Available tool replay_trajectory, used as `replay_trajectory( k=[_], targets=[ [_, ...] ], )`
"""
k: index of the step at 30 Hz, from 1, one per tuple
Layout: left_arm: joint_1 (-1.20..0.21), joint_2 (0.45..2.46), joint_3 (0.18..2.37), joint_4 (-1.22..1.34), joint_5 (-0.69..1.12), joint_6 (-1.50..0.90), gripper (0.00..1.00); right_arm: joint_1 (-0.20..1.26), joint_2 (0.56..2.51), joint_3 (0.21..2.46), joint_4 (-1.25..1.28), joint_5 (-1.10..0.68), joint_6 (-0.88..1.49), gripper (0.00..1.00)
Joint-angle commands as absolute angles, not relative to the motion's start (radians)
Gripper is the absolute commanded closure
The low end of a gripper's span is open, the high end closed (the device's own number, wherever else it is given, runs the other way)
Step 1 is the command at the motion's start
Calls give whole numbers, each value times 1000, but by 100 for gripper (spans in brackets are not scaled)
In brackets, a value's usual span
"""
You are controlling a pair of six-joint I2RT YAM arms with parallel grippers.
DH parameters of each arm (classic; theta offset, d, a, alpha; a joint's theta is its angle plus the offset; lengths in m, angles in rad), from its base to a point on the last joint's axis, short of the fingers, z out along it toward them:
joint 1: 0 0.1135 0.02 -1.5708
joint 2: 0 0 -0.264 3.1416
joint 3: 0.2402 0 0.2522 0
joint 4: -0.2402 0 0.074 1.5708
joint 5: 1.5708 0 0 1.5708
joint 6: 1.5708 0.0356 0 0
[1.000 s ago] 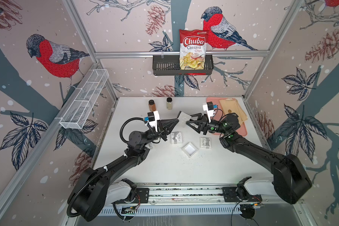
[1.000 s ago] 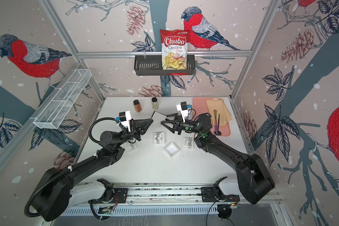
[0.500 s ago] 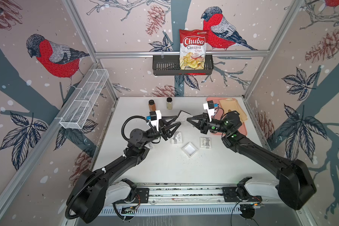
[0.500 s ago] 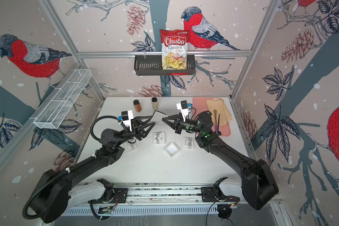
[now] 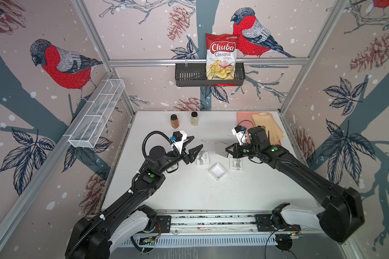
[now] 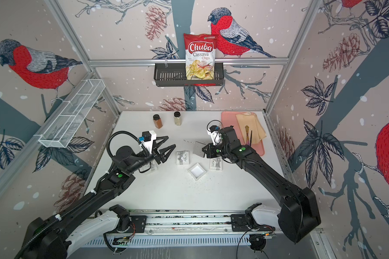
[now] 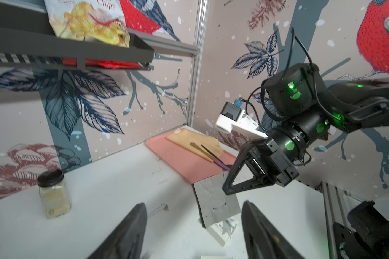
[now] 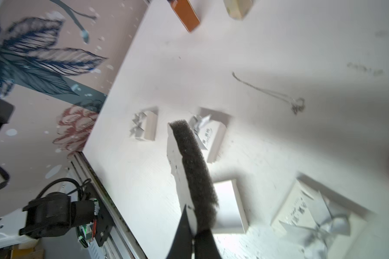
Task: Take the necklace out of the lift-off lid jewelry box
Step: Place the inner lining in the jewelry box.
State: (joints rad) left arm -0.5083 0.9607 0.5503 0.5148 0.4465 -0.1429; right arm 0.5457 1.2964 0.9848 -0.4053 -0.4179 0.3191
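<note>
the left fingers are spread apart and grasp nothing; they hover above the tabletop, just beside a closed white box with a bow. the right fingers are clenched on a grey foam pad and hold it on edge, clear of the tabletop. in the right wrist view the pad shows a dark spongy edge and a pale face. the necklace lies outside every box. it is stretched out as a thin chain on the bare tabletop, between the two sets of fingers and slightly toward the back wall, and neither set of fingers touches it. the open box base sits nearer the front edge, its white interior facing up. a second white piece with a bow lies just beside the base, below the right arm. a brown jar and a pale jar stand upright near the back wall, well apart from the necklace.
</note>
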Motion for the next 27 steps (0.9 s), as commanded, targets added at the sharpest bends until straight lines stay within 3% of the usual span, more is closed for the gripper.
replay_trajectory(
  k=[1,7,10,14,27],
  targets=[
    [-509,1000,523,425,529,-105,34,563,1359,999,-609,-352,287,94],
    [-618,1097,437,423,510,-109,40,635,1514,1044,-705,-309,242,98],
    [-667,1127,399,456,500,-141,51,643,1547,1066,-724,-305,232,98],
    [-711,1214,377,477,453,-166,73,648,1574,1082,-718,-320,240,99],
    [-798,1560,458,588,387,-217,88,666,1554,1063,-676,-356,318,99]
  ],
)
